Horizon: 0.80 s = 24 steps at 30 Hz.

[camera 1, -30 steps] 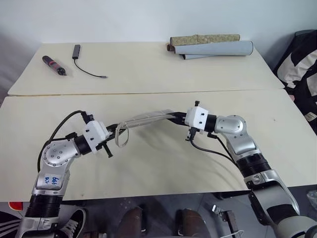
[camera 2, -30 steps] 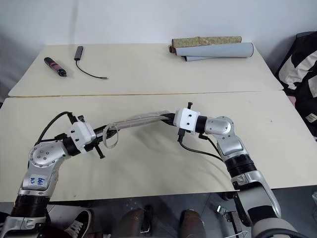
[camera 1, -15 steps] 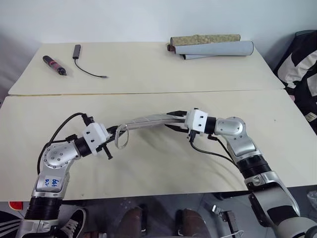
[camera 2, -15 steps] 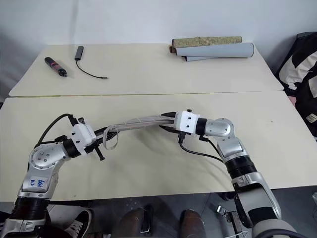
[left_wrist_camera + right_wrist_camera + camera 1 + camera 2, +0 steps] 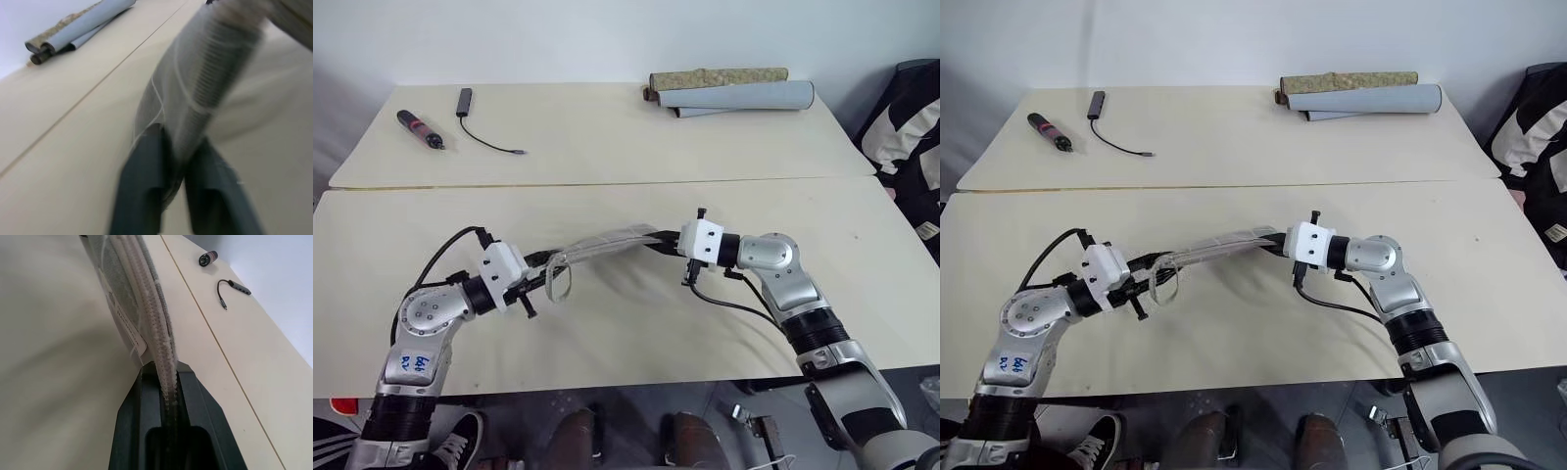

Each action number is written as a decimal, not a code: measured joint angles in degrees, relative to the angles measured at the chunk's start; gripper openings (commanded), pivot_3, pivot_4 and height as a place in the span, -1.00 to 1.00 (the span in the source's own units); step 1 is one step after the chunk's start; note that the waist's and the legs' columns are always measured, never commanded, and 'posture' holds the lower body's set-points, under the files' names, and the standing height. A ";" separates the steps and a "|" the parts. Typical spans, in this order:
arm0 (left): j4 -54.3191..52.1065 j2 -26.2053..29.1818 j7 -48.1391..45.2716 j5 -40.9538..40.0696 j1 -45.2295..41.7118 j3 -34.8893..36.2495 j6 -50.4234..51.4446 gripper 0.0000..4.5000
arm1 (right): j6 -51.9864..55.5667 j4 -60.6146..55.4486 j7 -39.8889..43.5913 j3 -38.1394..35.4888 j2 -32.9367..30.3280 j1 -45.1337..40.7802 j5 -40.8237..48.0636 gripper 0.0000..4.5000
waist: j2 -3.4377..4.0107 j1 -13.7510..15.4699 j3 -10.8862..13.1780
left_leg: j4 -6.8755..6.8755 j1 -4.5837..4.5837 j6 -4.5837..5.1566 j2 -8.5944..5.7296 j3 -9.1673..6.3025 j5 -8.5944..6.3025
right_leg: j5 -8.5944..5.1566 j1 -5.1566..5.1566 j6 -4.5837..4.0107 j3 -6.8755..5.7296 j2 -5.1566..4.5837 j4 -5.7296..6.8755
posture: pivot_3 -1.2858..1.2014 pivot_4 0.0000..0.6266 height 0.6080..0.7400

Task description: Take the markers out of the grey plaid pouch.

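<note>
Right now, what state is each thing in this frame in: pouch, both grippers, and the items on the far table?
grey plaid pouch: lifted off the table, held by the right gripper alone.
left gripper: fingers opening around one end of the pouch.
right gripper: shut on the pouch's zipper edge.
rolled mats: rolled up, lying on the far table.
black cable: loose, plugged into nothing.

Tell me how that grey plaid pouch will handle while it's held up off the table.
Probably floppy: the pouch bows between the left tool and the right tool, only the right one pinching an end. It looks light, since a thin edge grip carries it. Its loop dangles loose and may snag.
</note>
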 measured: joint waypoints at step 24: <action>-0.36 1.03 0.77 2.15 3.93 1.24 -4.92 -0.99 | 0.89 -1.40 0.00 -0.05 -0.03 0.18 0.07 -1.00 | 0.00 0.05 0.00 | 0.00 0.00 0.01 0.00 0.00 -0.01 | 0.00 0.00 0.00 0.00 0.00 0.01 | 0.03 -0.52 1.00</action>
